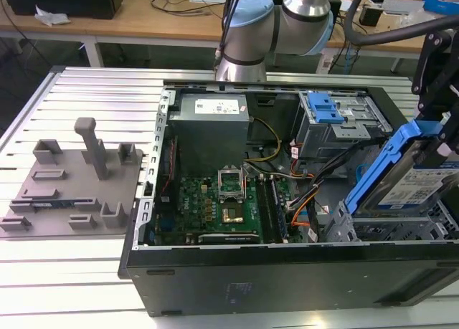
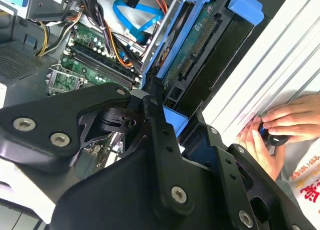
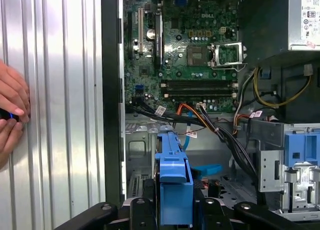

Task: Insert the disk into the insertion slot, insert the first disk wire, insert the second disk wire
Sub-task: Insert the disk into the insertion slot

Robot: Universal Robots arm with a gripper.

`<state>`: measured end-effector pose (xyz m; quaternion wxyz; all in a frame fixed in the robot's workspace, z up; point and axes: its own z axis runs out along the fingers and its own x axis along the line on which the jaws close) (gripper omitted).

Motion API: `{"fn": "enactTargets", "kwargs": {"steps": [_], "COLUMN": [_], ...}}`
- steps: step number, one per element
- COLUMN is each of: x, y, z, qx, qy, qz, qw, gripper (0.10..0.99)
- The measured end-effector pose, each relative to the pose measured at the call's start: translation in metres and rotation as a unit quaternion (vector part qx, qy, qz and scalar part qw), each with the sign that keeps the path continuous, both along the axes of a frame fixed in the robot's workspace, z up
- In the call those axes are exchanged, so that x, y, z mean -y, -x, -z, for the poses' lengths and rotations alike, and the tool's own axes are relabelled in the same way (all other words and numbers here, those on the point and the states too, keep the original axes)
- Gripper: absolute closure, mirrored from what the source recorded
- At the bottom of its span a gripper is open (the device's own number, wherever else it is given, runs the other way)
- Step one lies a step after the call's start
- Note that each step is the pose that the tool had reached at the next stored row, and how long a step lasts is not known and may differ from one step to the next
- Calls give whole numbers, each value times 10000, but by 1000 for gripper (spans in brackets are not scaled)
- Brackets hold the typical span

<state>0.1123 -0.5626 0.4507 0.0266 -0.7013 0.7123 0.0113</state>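
I read the widest free room over the motherboard (image 1: 215,200): low parts, nothing tall. The corner at the exterior view's right is tight. Black and orange cables (image 1: 315,178) cross between the motherboard and the low perforated bay (image 1: 380,230), just beside its mouth. The taller cage (image 1: 328,117) with the blue latch stands close behind the bay. My end effector (image 3: 175,210), clamped on the disk (image 1: 401,175), hangs over that bay. Outside the case, a person's hands (image 3: 11,115) rest on the slatted worktop (image 1: 86,85). A grey fixture plate (image 1: 72,178) occupies the worktop at the exterior view's left.
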Motion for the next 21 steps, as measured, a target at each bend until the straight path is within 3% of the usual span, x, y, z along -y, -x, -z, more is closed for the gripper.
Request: {"fn": "enactTargets", "kwargs": {"steps": [21], "x": [1], "y": [0], "z": [399], "qx": [0], "qy": [0], "qz": [0], "qw": [10000], "gripper": [722]}}
